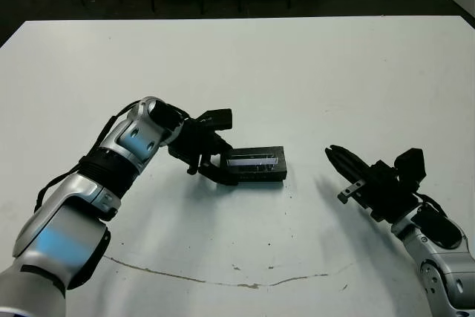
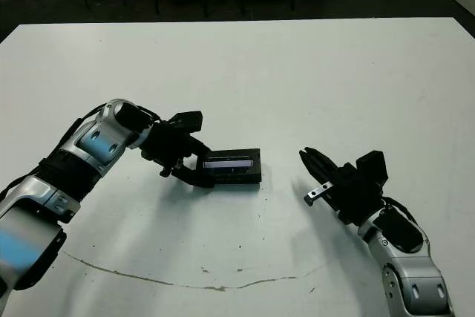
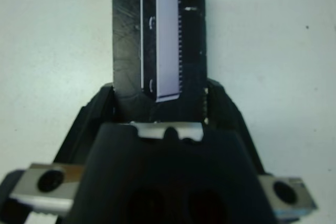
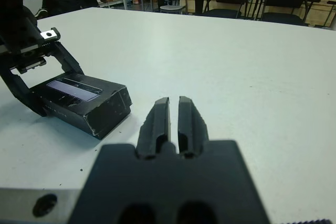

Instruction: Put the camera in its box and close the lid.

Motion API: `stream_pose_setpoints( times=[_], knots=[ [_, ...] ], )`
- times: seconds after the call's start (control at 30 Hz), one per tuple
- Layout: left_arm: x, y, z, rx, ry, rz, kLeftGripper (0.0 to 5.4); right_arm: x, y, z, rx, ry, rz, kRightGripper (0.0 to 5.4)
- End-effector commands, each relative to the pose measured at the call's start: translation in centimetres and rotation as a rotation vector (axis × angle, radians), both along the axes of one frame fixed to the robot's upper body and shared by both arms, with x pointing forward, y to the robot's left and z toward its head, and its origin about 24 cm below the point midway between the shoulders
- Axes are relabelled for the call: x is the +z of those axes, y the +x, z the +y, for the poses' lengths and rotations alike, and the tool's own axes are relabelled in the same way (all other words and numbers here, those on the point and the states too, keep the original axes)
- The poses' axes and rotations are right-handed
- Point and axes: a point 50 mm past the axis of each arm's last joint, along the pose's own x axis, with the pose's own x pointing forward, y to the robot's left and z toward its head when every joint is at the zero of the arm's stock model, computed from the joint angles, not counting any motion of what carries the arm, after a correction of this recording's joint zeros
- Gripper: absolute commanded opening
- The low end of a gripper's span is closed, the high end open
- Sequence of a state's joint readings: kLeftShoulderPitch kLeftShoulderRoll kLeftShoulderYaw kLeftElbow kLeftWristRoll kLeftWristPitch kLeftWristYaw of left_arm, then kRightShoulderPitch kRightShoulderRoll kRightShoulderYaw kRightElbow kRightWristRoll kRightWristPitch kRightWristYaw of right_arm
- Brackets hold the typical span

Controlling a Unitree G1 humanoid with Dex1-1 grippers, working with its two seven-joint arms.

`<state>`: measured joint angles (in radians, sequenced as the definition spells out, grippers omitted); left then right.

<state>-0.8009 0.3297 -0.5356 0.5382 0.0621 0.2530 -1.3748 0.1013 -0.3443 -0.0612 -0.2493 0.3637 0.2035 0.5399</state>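
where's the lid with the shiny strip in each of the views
Left eye view: the lid lies just right of centre, at the left gripper.
Right eye view: the lid is left of centre.
Left wrist view: it fills the upper middle, held between the jaws.
Right wrist view: it sits at the left edge.
Shared landmark: the lid's silvery strip.

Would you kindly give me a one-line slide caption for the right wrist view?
Right end effector, fingers together, faces the lidded box that the left end effector straddles on the white table.
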Motion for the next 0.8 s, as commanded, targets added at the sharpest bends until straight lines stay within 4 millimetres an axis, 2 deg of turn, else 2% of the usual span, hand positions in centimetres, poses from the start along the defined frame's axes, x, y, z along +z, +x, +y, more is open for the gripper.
stream_pose_setpoints(
  times=[0.03, 0.07, 0.57, 0.8],
  knots=[
    [-2.1, -0.8, 0.5, -0.009, 0.096, 0.05, 2.67, -0.5, 0.0, -0.2, -0.002, -0.005, 0.017, 0.0],
    [-2.1, -0.8, 0.5, -0.003, 0.102, 0.061, 2.67, -0.5, 0.0, -0.2, -0.001, -0.003, 0.018, 0.0],
    [-2.7, -0.9, 1.5, -0.019, 0.089, -0.029, 5.39, -0.5, -0.1, -0.1, -0.006, -0.005, 0.017, 0.0],
    [-3.3, -1.0, 2.5, 0.048, 0.068, 0.026, 5.39, -0.5, -0.1, -0.1, -0.007, 0.003, 0.019, 0.0]
  ],
)
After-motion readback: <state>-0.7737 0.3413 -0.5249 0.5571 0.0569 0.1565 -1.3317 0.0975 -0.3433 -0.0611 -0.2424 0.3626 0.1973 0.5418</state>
